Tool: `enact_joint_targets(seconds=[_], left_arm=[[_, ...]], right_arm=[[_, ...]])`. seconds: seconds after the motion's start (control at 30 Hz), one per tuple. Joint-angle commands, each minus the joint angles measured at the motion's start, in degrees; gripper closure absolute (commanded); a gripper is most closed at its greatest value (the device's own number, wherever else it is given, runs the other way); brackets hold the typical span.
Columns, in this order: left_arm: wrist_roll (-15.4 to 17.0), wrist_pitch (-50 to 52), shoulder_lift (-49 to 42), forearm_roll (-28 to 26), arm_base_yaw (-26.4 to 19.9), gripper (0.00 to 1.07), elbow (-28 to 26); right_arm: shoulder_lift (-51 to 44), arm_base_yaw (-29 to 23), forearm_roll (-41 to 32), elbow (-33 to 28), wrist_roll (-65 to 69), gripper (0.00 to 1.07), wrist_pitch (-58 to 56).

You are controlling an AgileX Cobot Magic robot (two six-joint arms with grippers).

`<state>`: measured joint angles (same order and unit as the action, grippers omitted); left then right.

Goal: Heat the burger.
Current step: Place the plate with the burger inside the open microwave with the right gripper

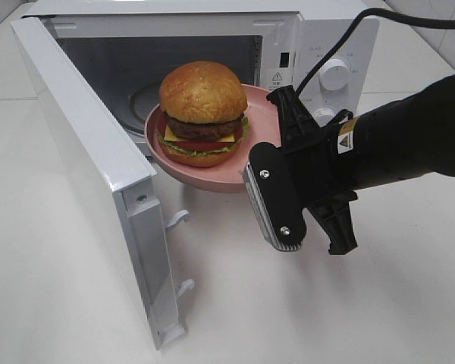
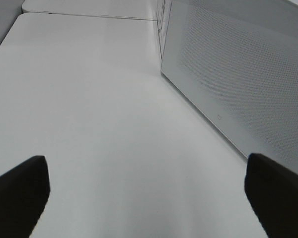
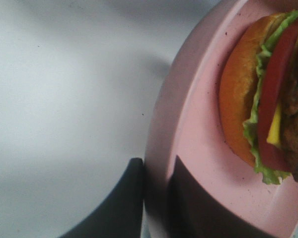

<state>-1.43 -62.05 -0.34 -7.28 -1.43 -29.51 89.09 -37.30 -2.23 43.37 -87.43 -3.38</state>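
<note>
The burger [image 1: 202,114], with a golden-brown bun, dark patty, cheese, tomato and lettuce, sits upright on a pink plate [image 1: 212,178]. My right gripper [image 1: 267,152] is shut on the plate's right rim and holds it at the mouth of the open microwave [image 1: 318,45], still in front of the cavity. In the right wrist view the gripper [image 3: 156,198] clamps the plate's rim [image 3: 198,148] beside the burger [image 3: 268,99]. My left gripper [image 2: 146,198] is open and empty over bare table; it does not show in the exterior view.
The microwave's door [image 1: 83,152] stands open to the left, and its meshed panel [image 2: 238,74] is close to the left gripper. A glass turntable [image 1: 144,95] lies inside the cavity. The white table [image 1: 61,303] spreads in front.
</note>
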Motion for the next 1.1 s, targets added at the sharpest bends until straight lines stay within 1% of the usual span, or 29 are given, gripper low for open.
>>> enact_joint_targets(seconds=[0.03,0.17,0.3,0.37,0.47,0.83,1.1], left_arm=[[-0.11,0.97,-0.63,-0.17,0.0,0.07,0.06],[-0.11,0.97,-0.63,-0.17,0.0,0.07,0.06],[-0.11,0.97,-0.63,-0.17,0.0,0.07,0.06],[-0.11,0.97,-0.63,-0.17,0.0,0.07,0.06],[-0.11,0.97,-0.63,-0.17,0.0,0.07,0.06],[-0.11,0.97,-0.63,-0.17,0.0,0.07,0.06],[-0.11,0.97,-0.63,-0.17,0.0,0.07,0.06]], right_arm=[[0.8,-0.06,-0.11,2.23,0.06,1.07,4.01],[3.67,-0.06,-0.11,5.27,0.06,1.07,4.01],[4.87,-0.17,-0.17,6.82,0.06,1.07,4.01],[6.13,-1.2,-0.17,8.25,0.0,1.07,4.07],[7.73,-1.38,-0.17,9.8,0.0,1.07,4.13],[12.09,-1.38,-0.11,13.75,-0.4,1.07,4.3],[15.53,-1.38,0.57,17.82,-0.4,1.07,4.01]])
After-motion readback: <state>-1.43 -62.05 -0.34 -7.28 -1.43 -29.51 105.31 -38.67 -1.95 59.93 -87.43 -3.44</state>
